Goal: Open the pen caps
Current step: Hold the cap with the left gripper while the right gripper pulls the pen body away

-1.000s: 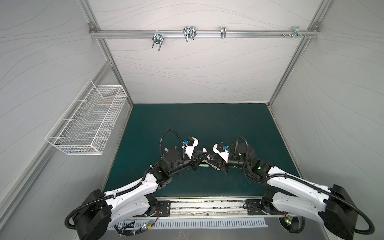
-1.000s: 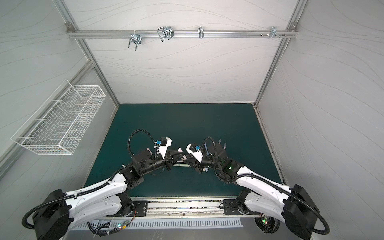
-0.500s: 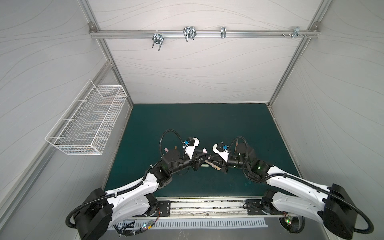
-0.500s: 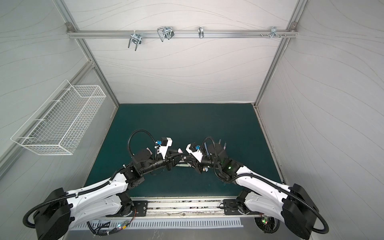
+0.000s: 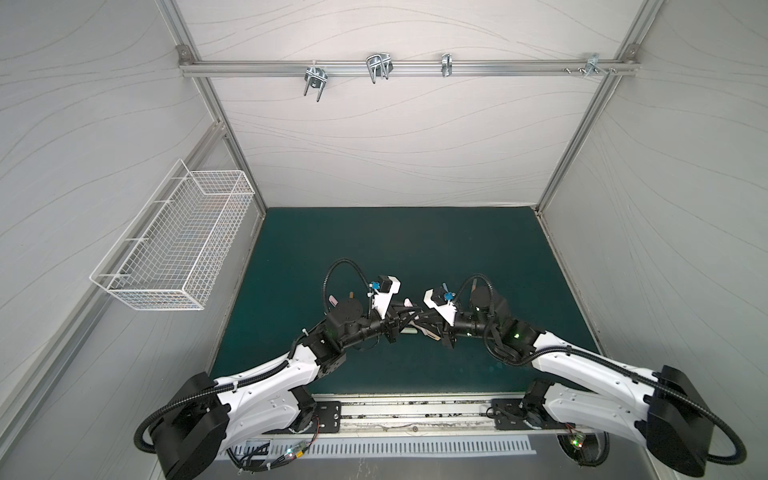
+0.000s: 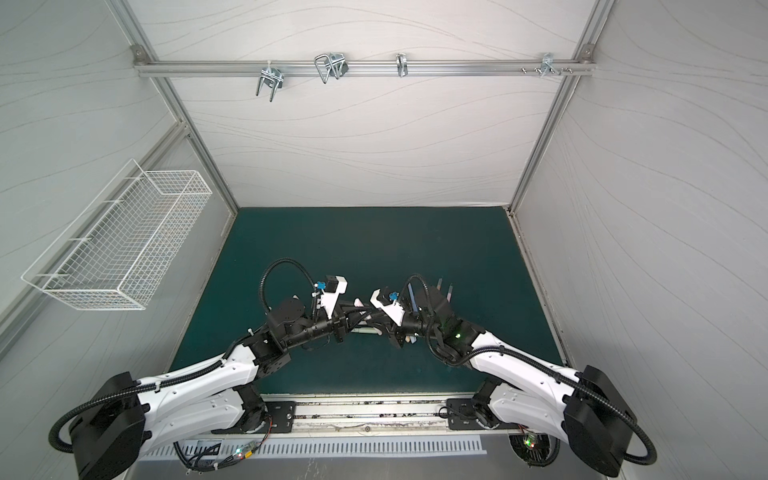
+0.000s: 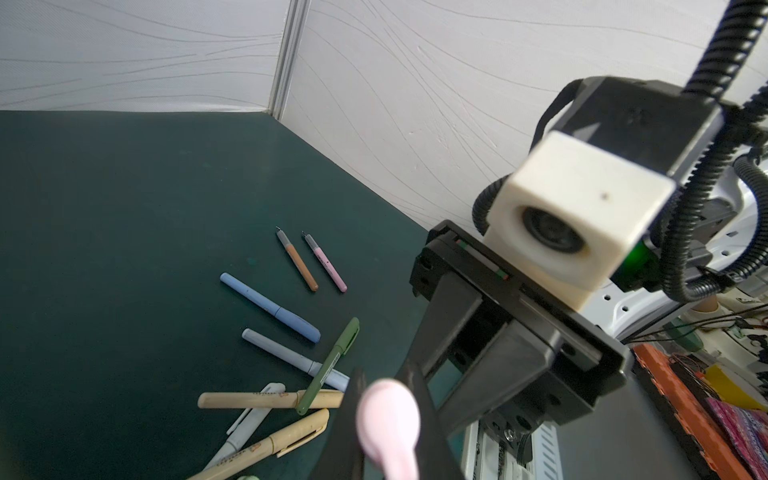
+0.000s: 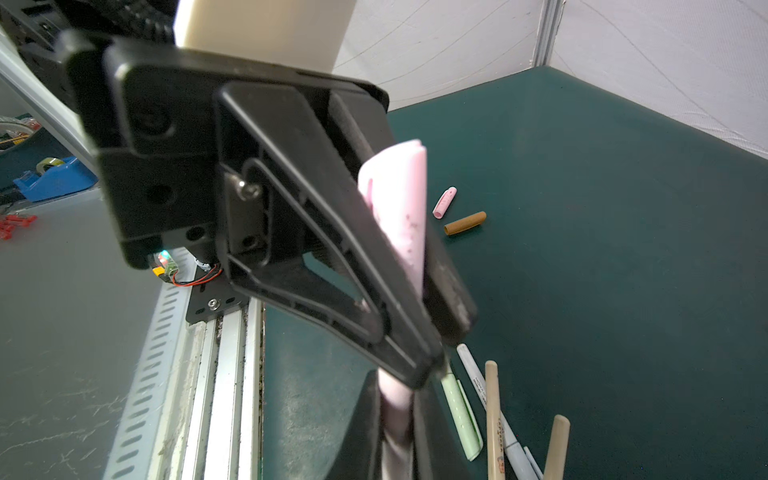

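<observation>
both arms are meeting low over the green mat (image 5: 415,249), toward 6 o'clock of its middle in both top views. the left gripper (image 8: 444,340) and the right gripper (image 8: 397,401) are each clamping narrow on one pink pen (image 7: 388,419), holding it lifted between them; which end is carrying its cap is not showing clearly. a pink cap (image 8: 444,202) and a brown cap (image 8: 464,223) are lying loose toward 9 o'clock of the grippers. by the look of it, the pull is calling for the arms to be drawing straight apart along the pen's axis, not bending it, and gripping firmly so neither end is slipping.
</observation>
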You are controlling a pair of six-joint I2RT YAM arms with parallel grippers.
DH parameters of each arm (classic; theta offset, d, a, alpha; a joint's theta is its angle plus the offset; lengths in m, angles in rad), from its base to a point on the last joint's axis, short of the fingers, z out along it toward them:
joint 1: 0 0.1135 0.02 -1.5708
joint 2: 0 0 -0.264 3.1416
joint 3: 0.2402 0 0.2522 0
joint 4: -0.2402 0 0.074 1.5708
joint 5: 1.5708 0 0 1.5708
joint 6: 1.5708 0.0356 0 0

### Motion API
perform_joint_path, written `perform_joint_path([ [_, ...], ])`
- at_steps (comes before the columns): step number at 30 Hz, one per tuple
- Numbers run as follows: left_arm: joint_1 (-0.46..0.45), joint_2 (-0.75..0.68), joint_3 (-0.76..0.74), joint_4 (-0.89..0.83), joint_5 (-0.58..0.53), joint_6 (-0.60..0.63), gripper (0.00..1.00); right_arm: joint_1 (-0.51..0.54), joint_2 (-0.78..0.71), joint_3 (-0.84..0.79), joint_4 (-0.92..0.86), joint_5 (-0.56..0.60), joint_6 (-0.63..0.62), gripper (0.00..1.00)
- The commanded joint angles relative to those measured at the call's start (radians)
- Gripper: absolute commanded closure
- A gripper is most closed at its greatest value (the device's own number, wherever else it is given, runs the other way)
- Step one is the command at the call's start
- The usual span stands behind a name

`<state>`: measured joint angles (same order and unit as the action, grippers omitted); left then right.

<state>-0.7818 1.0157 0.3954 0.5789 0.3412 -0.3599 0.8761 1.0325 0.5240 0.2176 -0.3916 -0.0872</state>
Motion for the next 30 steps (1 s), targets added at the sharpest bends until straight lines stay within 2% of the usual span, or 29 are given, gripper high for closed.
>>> perform_joint_path([
  [1,0.003,-0.028,0.022,0.0,-0.081,-0.013,1.0,0.013,-0.011,0.004,0.02,0.043,-0.029,1.0],
  [5,0.003,-0.053,0.037,-0.076,-0.205,-0.041,1.0,0.071,-0.029,-0.006,0.026,0.218,-0.06,1.0],
  [9,0.004,-0.055,0.051,-0.12,-0.267,-0.075,1.0,0.228,-0.011,0.002,0.05,0.566,-0.167,1.0],
  [12,0.009,-0.052,0.063,-0.146,-0.28,-0.102,1.0,0.333,0.035,0.018,0.09,0.782,-0.239,1.0],
  [13,0.011,-0.052,0.064,-0.146,-0.279,-0.109,1.0,0.358,0.05,0.022,0.103,0.832,-0.253,1.0],
  [15,0.017,-0.055,0.063,-0.146,-0.283,-0.115,1.0,0.375,0.059,0.027,0.108,0.851,-0.256,1.0],
  [18,0.027,-0.068,0.057,-0.146,-0.284,-0.123,1.0,0.357,0.029,0.024,0.071,0.763,-0.213,1.0],
  [19,0.031,-0.073,0.056,-0.146,-0.283,-0.124,1.0,0.333,0.014,0.027,0.039,0.694,-0.191,1.0],
  [23,0.047,-0.096,0.045,-0.146,-0.269,-0.127,1.0,0.185,-0.027,0.045,-0.091,0.274,-0.135,1.0],
  [26,0.067,-0.107,0.04,-0.141,-0.233,-0.131,1.0,0.066,-0.02,0.069,-0.144,0.006,-0.093,1.0],
  [27,0.077,-0.111,0.04,-0.138,-0.21,-0.135,1.0,0.028,-0.011,0.08,-0.163,-0.069,-0.085,1.0],
  [30,0.099,-0.121,0.034,-0.126,-0.165,-0.149,1.0,-0.034,0.006,0.088,-0.178,-0.176,-0.042,1.0],
])
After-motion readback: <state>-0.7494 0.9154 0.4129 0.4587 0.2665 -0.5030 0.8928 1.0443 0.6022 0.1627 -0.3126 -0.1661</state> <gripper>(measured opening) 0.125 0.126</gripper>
